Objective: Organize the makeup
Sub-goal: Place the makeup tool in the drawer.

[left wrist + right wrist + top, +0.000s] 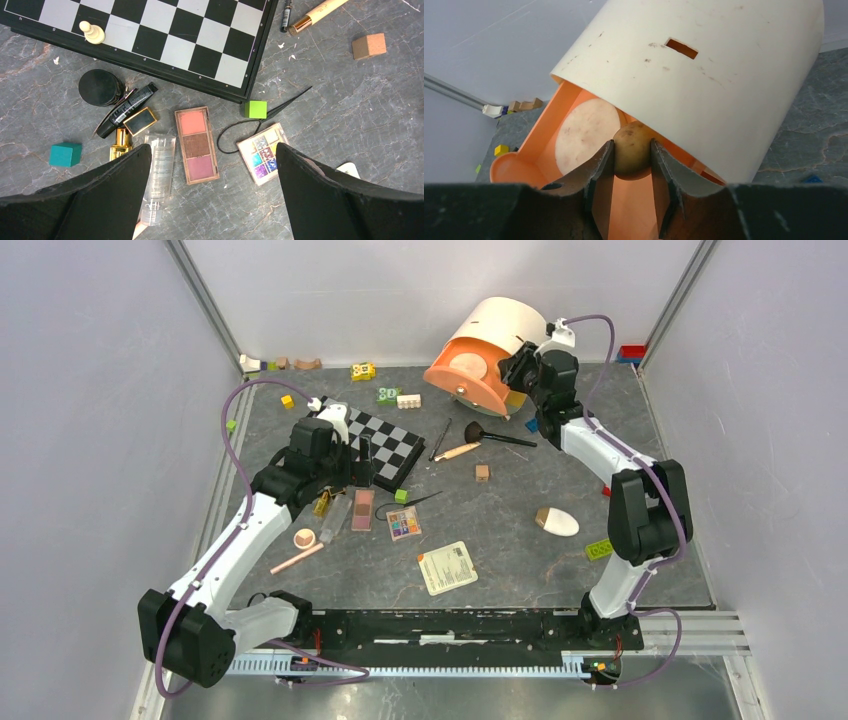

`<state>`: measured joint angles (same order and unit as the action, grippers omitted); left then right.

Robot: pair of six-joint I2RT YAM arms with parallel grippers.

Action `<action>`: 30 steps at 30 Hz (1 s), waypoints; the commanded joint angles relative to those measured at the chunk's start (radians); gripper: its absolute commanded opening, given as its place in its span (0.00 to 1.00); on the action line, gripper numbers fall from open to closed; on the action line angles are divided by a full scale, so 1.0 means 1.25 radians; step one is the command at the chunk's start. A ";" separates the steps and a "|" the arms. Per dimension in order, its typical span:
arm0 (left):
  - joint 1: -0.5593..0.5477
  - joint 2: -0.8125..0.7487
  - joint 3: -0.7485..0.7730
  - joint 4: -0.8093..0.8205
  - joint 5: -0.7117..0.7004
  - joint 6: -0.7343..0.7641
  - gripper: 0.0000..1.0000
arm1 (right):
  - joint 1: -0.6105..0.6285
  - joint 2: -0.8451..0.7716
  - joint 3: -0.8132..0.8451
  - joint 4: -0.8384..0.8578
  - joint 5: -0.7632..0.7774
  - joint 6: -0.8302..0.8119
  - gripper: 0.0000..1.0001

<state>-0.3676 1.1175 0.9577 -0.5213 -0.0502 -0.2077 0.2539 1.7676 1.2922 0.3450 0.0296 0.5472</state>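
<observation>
Makeup sorting on the bench (520,490): left jaws spread wide, right jaws clamped on a tan lump (631,136).
Hovers with the left gripper (212,146) over the pink palette (197,165), the clear tube (159,175) and the multicolour palette (262,152), all flat just beside the chessboard (165,35). Pinches the round lump in the right gripper (632,143) at the mouth of the tipped orange bin (524,167), under its cream cover (704,85), at the far edge. Elsewhere, lying apart: egg sponge (557,521), brushes (495,435), peach compact (304,537), pink pencil (297,559).
</observation>
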 commanded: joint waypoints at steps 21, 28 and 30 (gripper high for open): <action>0.004 -0.009 -0.002 0.022 0.001 0.018 1.00 | 0.004 -0.053 0.049 0.004 0.038 -0.040 0.58; 0.004 -0.008 -0.003 0.022 0.004 0.017 1.00 | 0.004 -0.103 0.060 -0.008 0.045 -0.078 0.59; 0.004 -0.008 -0.003 0.021 0.005 0.017 1.00 | 0.003 -0.120 0.065 -0.018 0.046 -0.091 0.60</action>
<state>-0.3676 1.1175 0.9577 -0.5213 -0.0498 -0.2077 0.2611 1.7023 1.3071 0.3080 0.0628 0.4889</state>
